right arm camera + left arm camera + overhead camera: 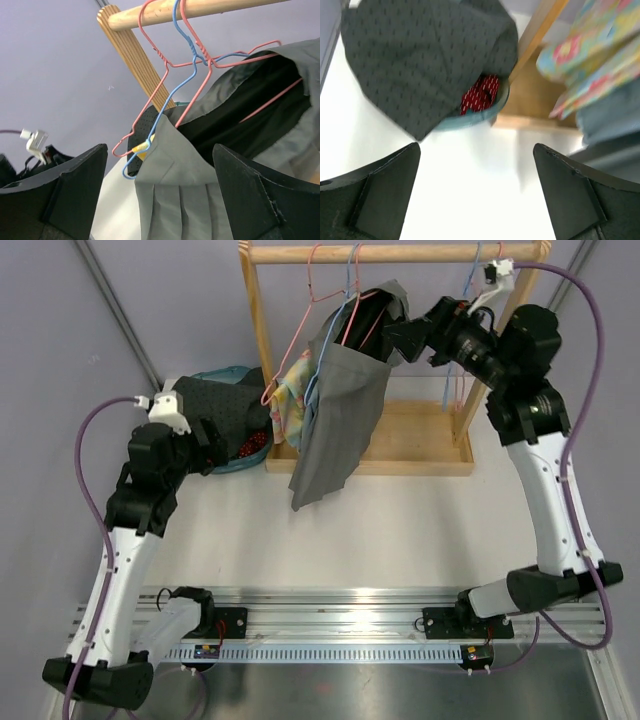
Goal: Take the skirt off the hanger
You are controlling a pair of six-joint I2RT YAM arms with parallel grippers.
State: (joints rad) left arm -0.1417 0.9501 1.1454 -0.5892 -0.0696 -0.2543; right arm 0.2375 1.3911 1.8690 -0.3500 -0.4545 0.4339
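The grey pleated skirt (340,410) hangs from a pink wire hanger (312,280) on the wooden rail (400,253). In the right wrist view the skirt (185,200) has its waistband spread open, and the pink hanger (165,75) runs inside it. My right gripper (397,336) is open at the skirt's upper right edge; its fingers stand wide apart around the waistband (159,150) without closing on it. My left gripper (222,440) is open and empty (476,147) above the white table beside the basket.
A blue hanger (165,105) hangs beside the pink one. A colourful garment (290,390) hangs left of the skirt. A teal basket (470,120) holds dark dotted cloth (420,55) and red cloth. The rack's wooden base (420,440) lies behind.
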